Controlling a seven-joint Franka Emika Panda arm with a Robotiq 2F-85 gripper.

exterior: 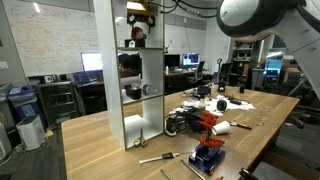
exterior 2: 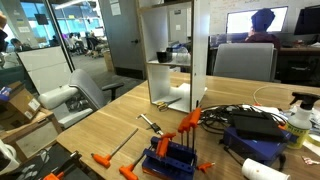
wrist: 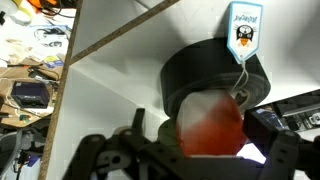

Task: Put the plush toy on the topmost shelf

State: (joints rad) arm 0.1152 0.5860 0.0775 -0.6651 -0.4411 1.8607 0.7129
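Note:
The plush toy (wrist: pixel 210 125), orange-red with a whitish patch, lies on the white topmost shelf (wrist: pixel 110 90), on top of a black round object (wrist: pixel 215 70) that carries a penguin tag (wrist: pixel 245 25). My gripper (wrist: pixel 200 128) stands open around the toy; the left finger (wrist: pixel 138 120) is clear of it and the right finger (wrist: pixel 262 128) is close beside it. In an exterior view the gripper (exterior: pixel 140 13) hangs just above the toy (exterior: pixel 137 34) on the topmost shelf (exterior: pixel 150 49). The toy and gripper lie above the frame in an exterior view, which shows the unit's lower boards (exterior 2: pixel 165 8).
Lower boards hold a dark object (exterior: pixel 130 62) and a white one (exterior: pixel 133 92). On the wooden table (exterior: pixel 100 140) lie orange-and-black tools (exterior: pixel 205 120), a blue-and-red block (exterior: pixel 207 158), a screwdriver (exterior: pixel 157 158) and cables. A bottle (exterior 2: pixel 298 125) stands at the table's edge.

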